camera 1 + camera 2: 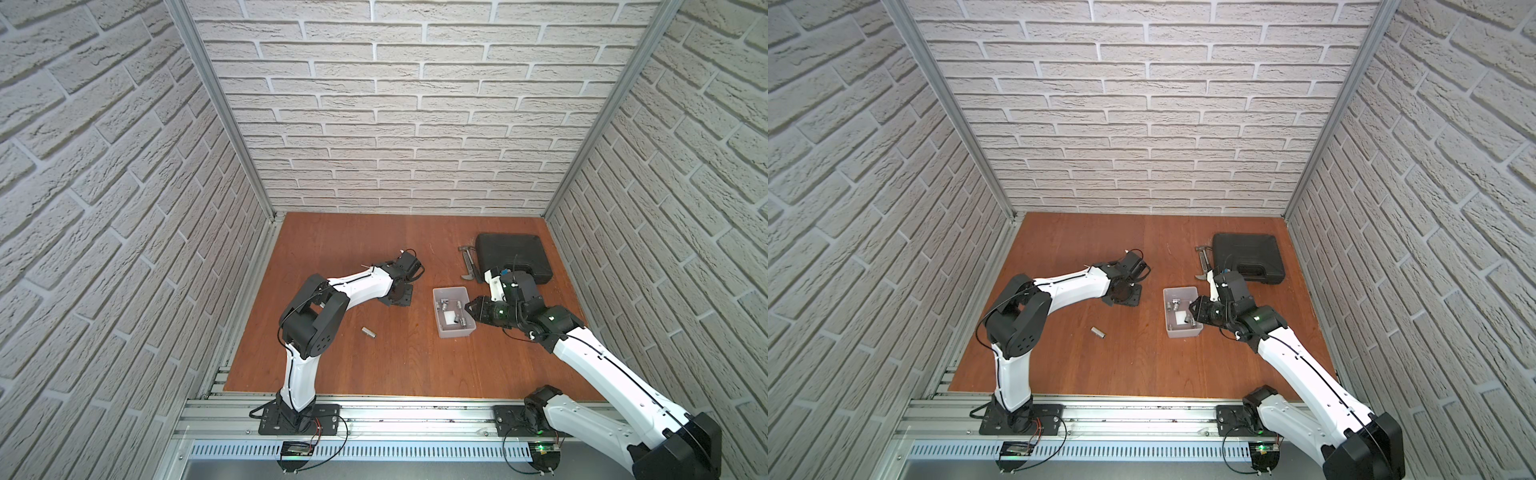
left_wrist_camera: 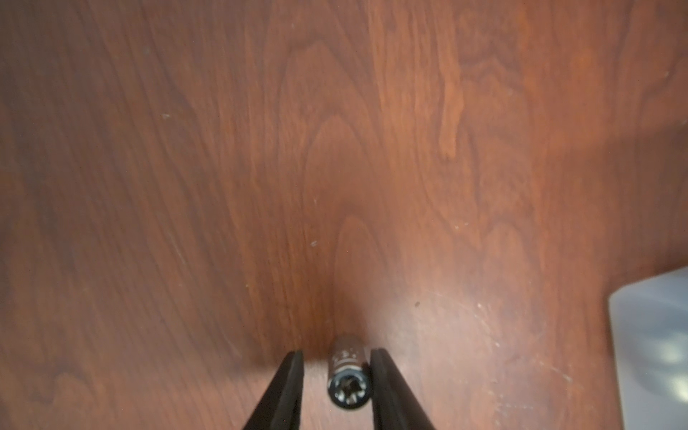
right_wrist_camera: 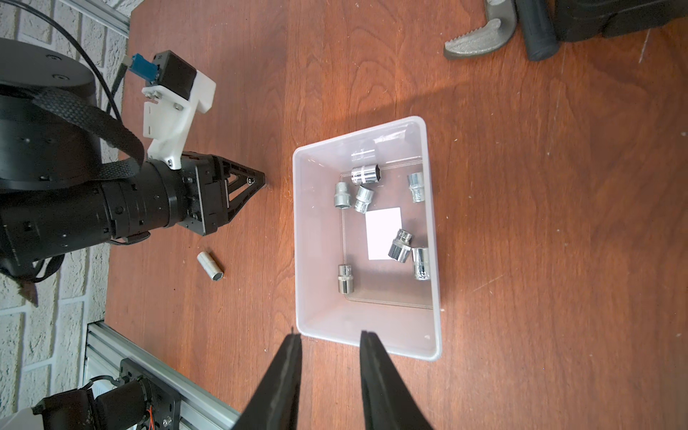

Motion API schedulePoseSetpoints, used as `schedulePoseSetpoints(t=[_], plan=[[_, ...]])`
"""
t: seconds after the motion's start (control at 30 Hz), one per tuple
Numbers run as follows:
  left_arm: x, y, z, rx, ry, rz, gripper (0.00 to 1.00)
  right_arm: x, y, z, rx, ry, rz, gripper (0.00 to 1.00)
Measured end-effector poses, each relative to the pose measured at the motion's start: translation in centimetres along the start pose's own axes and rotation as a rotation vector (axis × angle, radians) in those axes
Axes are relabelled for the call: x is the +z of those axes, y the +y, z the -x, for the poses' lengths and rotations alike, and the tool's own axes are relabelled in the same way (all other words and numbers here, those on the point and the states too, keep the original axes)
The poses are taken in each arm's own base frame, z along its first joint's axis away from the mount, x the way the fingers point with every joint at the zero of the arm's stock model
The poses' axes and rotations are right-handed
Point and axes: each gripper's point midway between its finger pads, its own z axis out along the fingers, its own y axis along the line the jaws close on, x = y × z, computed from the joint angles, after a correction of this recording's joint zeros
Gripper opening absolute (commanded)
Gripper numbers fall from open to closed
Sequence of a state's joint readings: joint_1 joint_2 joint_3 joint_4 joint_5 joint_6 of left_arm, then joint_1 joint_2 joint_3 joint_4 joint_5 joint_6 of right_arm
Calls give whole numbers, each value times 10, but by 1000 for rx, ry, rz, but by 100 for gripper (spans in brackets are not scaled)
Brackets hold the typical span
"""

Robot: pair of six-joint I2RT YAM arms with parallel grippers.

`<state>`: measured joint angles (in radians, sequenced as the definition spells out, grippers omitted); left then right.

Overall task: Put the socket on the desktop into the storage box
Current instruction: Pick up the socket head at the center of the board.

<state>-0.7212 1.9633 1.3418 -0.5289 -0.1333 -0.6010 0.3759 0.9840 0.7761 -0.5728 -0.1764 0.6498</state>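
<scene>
A small chrome socket (image 2: pixel 350 383) lies on the desktop (image 2: pixel 335 149) between my left gripper's (image 2: pixel 336 353) fingers. It touches one finger, and a gap shows to the other, so the jaws stand open around it. In both top views the left gripper (image 1: pixel 397 297) points down at the desktop and hides that socket. A second socket (image 1: pixel 368 332) (image 3: pixel 211 265) lies loose nearer the front. The translucent storage box (image 1: pixel 455 332) (image 3: pixel 296 242) holds several sockets (image 3: pixel 365 175). My right gripper (image 3: pixel 329 335) hovers open and empty at the box's edge.
A black tool case (image 1: pixel 513 257) sits at the back right, with a hammer beside it. Brick walls close in three sides. An aluminium rail (image 1: pixel 395 411) runs along the front edge.
</scene>
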Motion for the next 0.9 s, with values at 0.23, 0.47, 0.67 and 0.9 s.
schedulePoseSetpoints(t=[0.23, 0.47, 0.67, 0.9], plan=[[2, -2, 4, 3, -4, -2, 33, -2, 1, 2, -4, -4, 0, 33], [3, -2, 2, 4, 1, -1, 31, -4, 3, 4, -5, -10, 2, 33], [3, -2, 2, 4, 2, -2, 28, -4, 2, 4, -4, -10, -1, 33], [7, -2, 0, 6, 13, -3, 26, -4, 1, 4, -4, -12, -6, 33]])
